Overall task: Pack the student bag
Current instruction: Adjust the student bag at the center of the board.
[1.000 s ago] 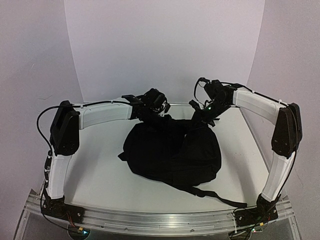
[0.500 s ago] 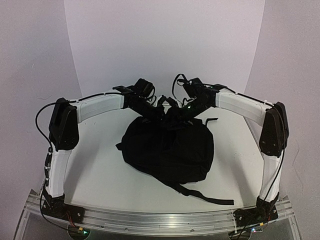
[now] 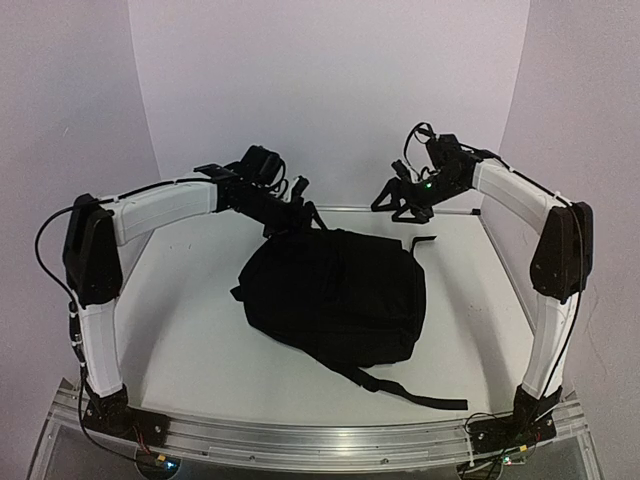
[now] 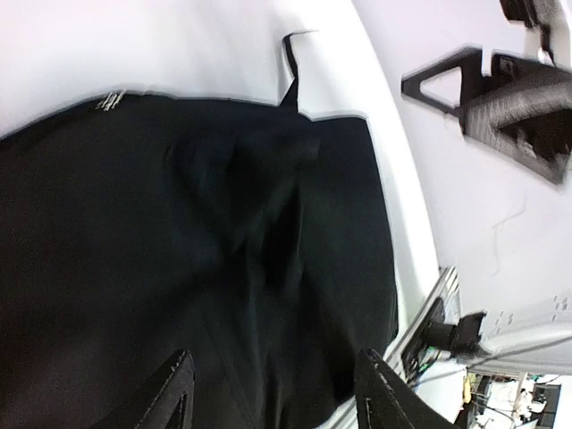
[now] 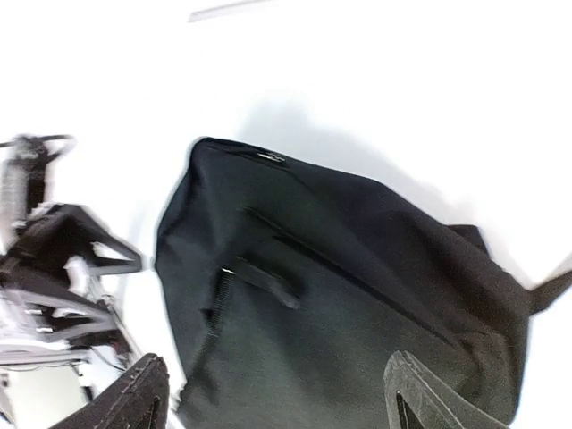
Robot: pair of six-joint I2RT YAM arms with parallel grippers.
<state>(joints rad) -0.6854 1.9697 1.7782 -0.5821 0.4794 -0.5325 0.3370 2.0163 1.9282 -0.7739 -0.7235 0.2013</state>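
Note:
The student bag (image 3: 335,290) is a large black fabric backpack lying flat in the middle of the white table, with its zip closed. My left gripper (image 3: 296,203) hovers just above the bag's far left edge, open, with nothing between its fingers. In the left wrist view the bag (image 4: 197,250) fills the frame under the open left gripper (image 4: 275,380). My right gripper (image 3: 397,200) hangs open above the table's far right, clear of the bag. The right wrist view looks down past the open right gripper (image 5: 273,389) at the bag (image 5: 340,286) and its zip pull (image 5: 264,279).
A long black shoulder strap (image 3: 415,392) trails from the bag toward the near right. A short strap loop (image 3: 424,240) sticks out at the bag's far right corner. The table's metal edge rail (image 3: 320,440) runs along the front, between the two arm bases.
Both grippers have opened and let go of the bag's top. The right arm has drawn back and up to the right; the left has shifted left. The bag has settled flat.

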